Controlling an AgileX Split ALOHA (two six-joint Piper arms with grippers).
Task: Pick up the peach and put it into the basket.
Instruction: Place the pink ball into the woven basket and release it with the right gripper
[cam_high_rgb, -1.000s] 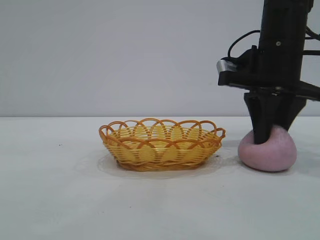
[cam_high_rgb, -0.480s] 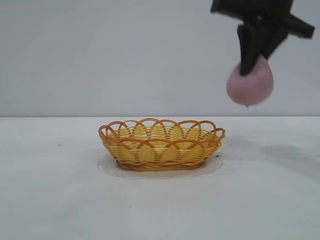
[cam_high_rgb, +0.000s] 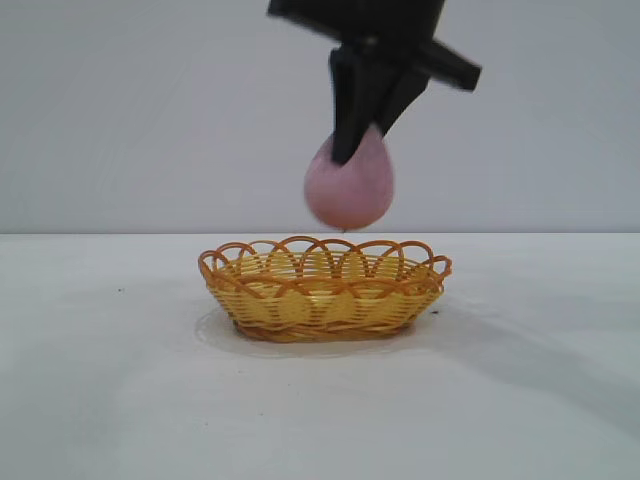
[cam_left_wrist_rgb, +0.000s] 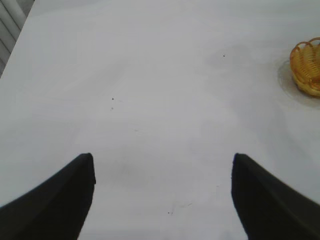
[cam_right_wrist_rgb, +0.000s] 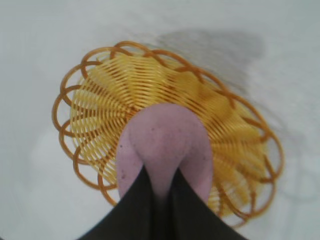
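My right gripper (cam_high_rgb: 362, 135) is shut on the pink-mauve peach (cam_high_rgb: 348, 190) and holds it in the air just above the yellow and orange woven basket (cam_high_rgb: 322, 290). In the right wrist view the peach (cam_right_wrist_rgb: 162, 140) is pinched between my fingers (cam_right_wrist_rgb: 135, 205) and hangs over the basket's inside (cam_right_wrist_rgb: 110, 95), squeezed to a teardrop shape. My left gripper (cam_left_wrist_rgb: 162, 172) is open and empty over bare table, off to the left; the basket's edge (cam_left_wrist_rgb: 306, 65) shows far off in that view.
The white table (cam_high_rgb: 110, 400) stretches all round the basket. A plain grey wall stands behind. Nothing else lies on the table.
My right gripper lifted the peach off the table at the right and carried it left, from beside the basket to above it. The basket has not moved.
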